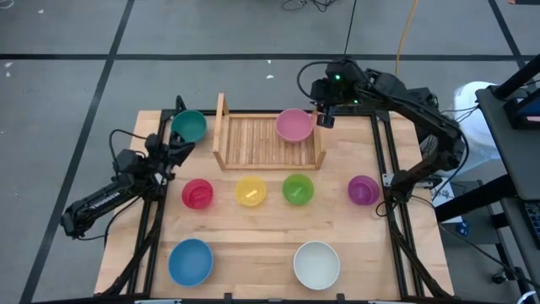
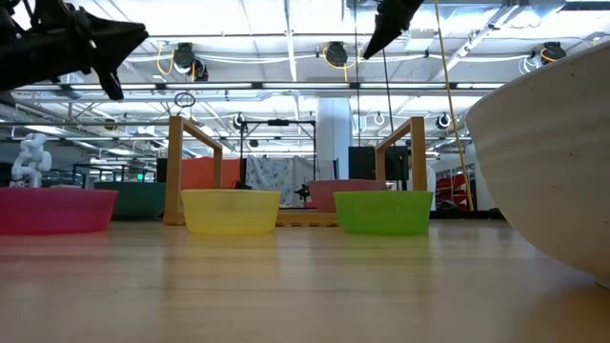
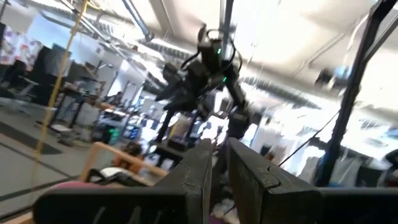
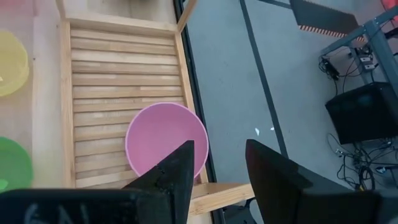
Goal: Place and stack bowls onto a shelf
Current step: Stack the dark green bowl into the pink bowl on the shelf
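Pink bowl on the slatted shelf, seven bowls still out on the tabletop.

The plywood tabletop point(image 1: 253, 232) carries a low light-wood shelf point(image 1: 253, 142) at its far edge, slatted base between two upright side boards; the smooth round pink bowl point(image 1: 294, 125) sits on its right end. The teal green bowl point(image 1: 189, 126) lies just left of the shelf, and the red bowl point(image 1: 197, 192), yellow bowl point(image 1: 251, 191), light green bowl point(image 1: 298, 188) and purple bowl point(image 1: 363, 189) form a row nearer; the blue bowl point(image 1: 190, 261) and white bowl point(image 1: 316, 264) sit nearest. The right tool point(image 4: 216, 163) hangs above the pink bowl's far right rim, fingers apart and empty. The left tool point(image 1: 174, 152) is raised beside the teal bowl, its fingers narrowly apart, seemingly holding nothing.
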### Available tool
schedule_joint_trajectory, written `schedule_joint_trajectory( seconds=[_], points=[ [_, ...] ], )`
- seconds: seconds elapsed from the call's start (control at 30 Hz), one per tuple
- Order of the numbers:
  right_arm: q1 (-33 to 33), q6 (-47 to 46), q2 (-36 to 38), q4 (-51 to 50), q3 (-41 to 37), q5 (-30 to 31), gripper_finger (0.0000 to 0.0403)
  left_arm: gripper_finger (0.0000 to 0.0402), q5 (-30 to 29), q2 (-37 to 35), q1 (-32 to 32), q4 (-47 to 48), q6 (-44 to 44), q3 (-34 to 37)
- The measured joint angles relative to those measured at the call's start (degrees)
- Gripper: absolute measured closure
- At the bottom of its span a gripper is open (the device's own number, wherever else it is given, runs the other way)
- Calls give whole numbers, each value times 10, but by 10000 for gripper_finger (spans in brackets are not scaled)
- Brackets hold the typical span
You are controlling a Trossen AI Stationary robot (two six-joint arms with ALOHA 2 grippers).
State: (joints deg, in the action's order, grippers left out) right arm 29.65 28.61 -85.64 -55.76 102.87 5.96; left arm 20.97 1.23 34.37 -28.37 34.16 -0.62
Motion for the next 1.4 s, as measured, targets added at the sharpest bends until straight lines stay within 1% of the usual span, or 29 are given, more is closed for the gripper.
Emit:
schedule_joint_trajectory(
  seconds=[0.2, 0.3, 0.4, 0.47, 0.57, 0.67, 0.77, 0.93, 1.0, 1.1, 1.2, 1.27, 1.33, 1.4],
  points=[
    [0, -11, 3, -3, 0, 0, 264, 348, -3, 0, 0, -8, 30, 0],
    [0, -10, 3, -3, 0, 0, 264, 348, 0, 0, 0, -16, 5, -2],
    [0, -9, 3, -4, 0, 0, 264, 348, 1, 0, 0, 18, -27, -35],
    [0, -8, 7, -7, 0, 0, 264, 348, 12, 0, 0, 94, -50, -80],
    [-3, 6, 15, -9, 0, -1, 264, 348, 19, 14, 0, 289, -106, -175],
    [-5, 18, 28, -13, 0, -1, 264, 348, 6, 53, 0, 477, -177, -278],
    [-5, 25, 45, -16, 0, -1, 264, 348, -5, 103, 0, 600, -215, -369],
    [-5, 25, 75, -20, 0, -1, 264, 348, -25, 183, 0, 723, -264, -492],
    [-5, 25, 88, -22, 0, -1, 264, 348, -51, 215, 0, 787, -295, -531],
    [-5, 25, 103, -24, 0, -1, 264, 348, -106, 261, 0, 890, -339, -577],
    [-5, 27, 114, -24, 0, -1, 264, 348, -158, 309, 0, 965, -361, -603],
    [-5, 36, 121, -24, 0, -1, 264, 348, -182, 337, 0, 978, -338, -611],
    [-5, 40, 124, -24, 0, -1, 264, 348, -187, 361, 0, 979, -315, -613],
    [-5, 40, 124, -24, 0, -1, 264, 348, -196, 382, 0, 983, -319, -613]
  ],
)
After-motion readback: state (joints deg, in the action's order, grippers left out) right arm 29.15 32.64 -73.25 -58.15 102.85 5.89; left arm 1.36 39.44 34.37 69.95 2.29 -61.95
